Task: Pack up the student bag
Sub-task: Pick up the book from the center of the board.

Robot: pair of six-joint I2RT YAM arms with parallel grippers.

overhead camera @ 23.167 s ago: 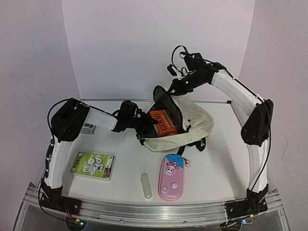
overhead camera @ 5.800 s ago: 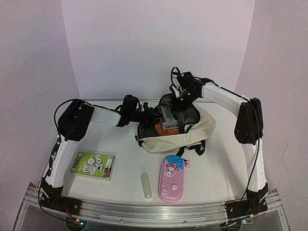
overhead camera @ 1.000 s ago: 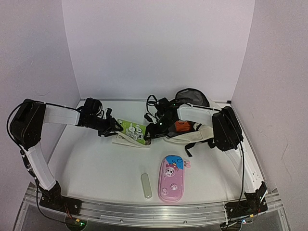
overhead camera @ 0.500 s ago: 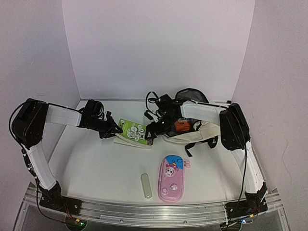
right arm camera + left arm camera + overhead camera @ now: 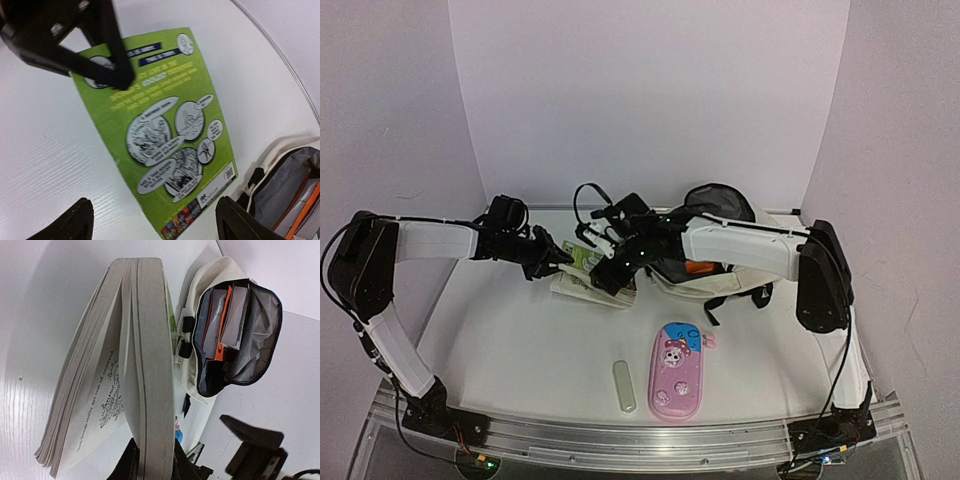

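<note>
The cream student bag (image 5: 735,272) lies at the back right with its mouth (image 5: 235,335) open. An orange book (image 5: 220,325) and a grey box stand inside it. A green comic-cover book (image 5: 598,272) lies left of the bag, its pages (image 5: 125,380) fanning apart. My left gripper (image 5: 556,258) is shut on the book's left edge (image 5: 154,460), and its black fingers (image 5: 107,60) show over the cover (image 5: 160,135). My right gripper (image 5: 612,262) hovers open just above the book's right half (image 5: 159,217), touching nothing.
A pink cartoon pencil case (image 5: 677,372) lies near the front, with a small pale green bar (image 5: 624,385) left of it. The bag's black straps (image 5: 720,305) trail toward the pencil case. White walls close the back and both sides.
My right gripper has moved left from the bag's mouth to above the book and has opened wider. My left gripper has closed on the book's edge.
</note>
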